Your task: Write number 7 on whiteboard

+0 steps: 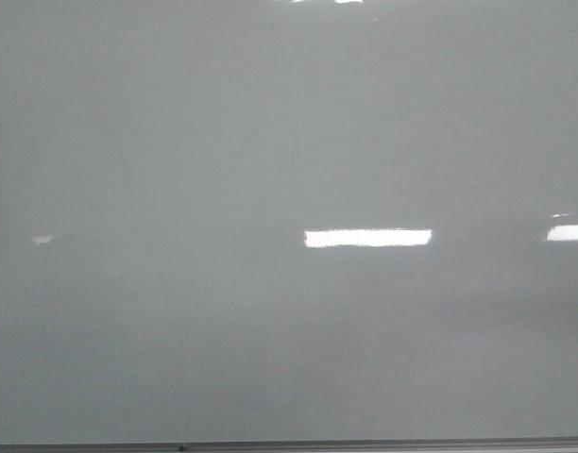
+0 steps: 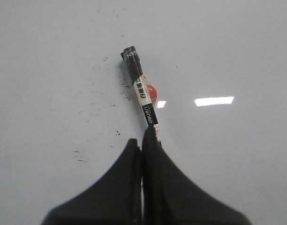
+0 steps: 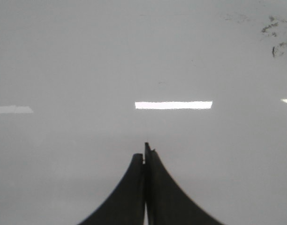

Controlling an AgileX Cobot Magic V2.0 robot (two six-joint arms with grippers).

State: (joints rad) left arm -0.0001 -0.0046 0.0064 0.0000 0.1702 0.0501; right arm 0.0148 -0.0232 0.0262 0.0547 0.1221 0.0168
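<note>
- Clearly, the left gripper is clamped narrow on a marker, gripping it near the rear end, so most of the labelled barrel and the black tip end stick out toward the board.
- The right gripper has its jaws pressed together with nothing between them, idle over bare board.
- Around the marker tip, the whiteboard shows only faint dark smudges and specks; no number 7 is visible in any view, so I judge the writing not yet begun.
- Whether the tip touches the surface I cannot tell.
- Risks: held so far back, the marker could pivot or slip in the jaws under writing pressure, leaving a wobbly or broken stroke.
- Too light a contact would skip; too hard could push the marker back through the grip.
- If that black end is a cap, no line would appear.
</note>
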